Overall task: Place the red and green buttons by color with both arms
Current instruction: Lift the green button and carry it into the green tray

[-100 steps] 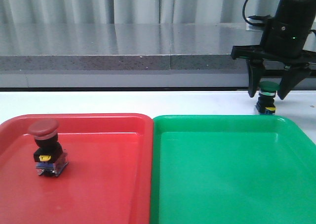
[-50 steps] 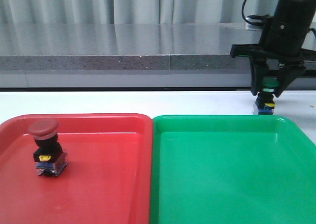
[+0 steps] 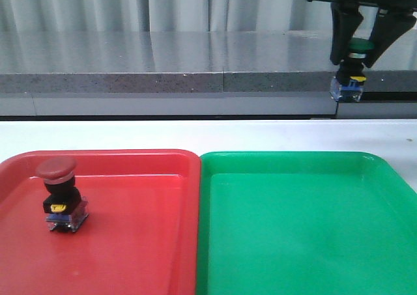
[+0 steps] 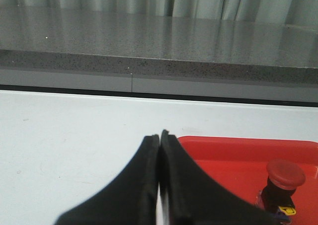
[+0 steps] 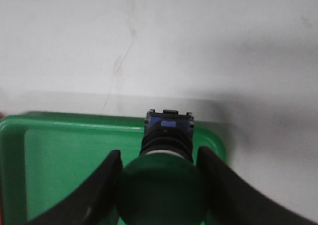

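The red button (image 3: 60, 194) stands upright in the left part of the red tray (image 3: 143, 243); it also shows in the left wrist view (image 4: 283, 185). My right gripper (image 3: 355, 47) is shut on the green button (image 3: 352, 70) by its green cap and holds it high in the air at the upper right, above and behind the green tray (image 3: 306, 230). In the right wrist view the green button (image 5: 166, 180) hangs between the fingers over the green tray's far corner (image 5: 74, 150). My left gripper (image 4: 160, 135) is shut and empty, beside the red tray's edge (image 4: 238, 150).
The two trays lie side by side at the front of the white table (image 3: 195, 135). A grey ledge (image 3: 163, 80) and a curtain run along the back.
My right gripper closed on the green button and lifted it straight up off the table behind the green tray. The red button has not moved.
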{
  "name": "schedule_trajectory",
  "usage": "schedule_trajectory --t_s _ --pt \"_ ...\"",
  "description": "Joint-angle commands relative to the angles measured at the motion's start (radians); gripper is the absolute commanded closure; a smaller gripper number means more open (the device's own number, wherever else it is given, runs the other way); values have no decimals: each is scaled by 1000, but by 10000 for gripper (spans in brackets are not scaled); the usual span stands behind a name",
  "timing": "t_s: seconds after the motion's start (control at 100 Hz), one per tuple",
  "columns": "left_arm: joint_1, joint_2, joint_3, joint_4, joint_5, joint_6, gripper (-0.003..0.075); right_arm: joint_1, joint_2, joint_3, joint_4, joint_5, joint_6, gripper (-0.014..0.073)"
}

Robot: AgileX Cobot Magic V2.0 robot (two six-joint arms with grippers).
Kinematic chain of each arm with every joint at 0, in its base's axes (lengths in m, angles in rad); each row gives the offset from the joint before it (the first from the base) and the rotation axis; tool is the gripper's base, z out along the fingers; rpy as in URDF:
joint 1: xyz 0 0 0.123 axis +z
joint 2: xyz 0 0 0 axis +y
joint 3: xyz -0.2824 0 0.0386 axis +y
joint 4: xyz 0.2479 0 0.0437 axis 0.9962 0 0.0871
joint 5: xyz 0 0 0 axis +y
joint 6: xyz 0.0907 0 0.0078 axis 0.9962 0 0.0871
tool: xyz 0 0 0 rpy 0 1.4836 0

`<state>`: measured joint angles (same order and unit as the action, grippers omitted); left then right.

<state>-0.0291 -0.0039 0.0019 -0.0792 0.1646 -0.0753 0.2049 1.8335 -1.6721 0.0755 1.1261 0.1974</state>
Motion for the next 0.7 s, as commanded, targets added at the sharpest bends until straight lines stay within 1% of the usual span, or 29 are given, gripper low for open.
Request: schedule_trajectory --t_s 0.0,0.08,0.28,0.43,0.53,0.69 --pt "-1 -33 11 -1 -81 -1 741 48 -96 23 7 -14 17 378" --pt "-1 -33 11 -1 -81 -1 741 96 -134 83 7 -33 50 378" --pt "-1 -33 11 -1 -81 -1 741 215 -225 297 7 -181 144 378" --pt "-1 -33 11 -1 -81 -1 741 300 -232 414 7 -256 162 378" --pt "-1 -33 11 -1 -81 -1 741 326 -232 478 12 -331 175 378" --pt "-1 -33 11 -1 -81 -1 741 328 -215 558 14 -410 175 378"
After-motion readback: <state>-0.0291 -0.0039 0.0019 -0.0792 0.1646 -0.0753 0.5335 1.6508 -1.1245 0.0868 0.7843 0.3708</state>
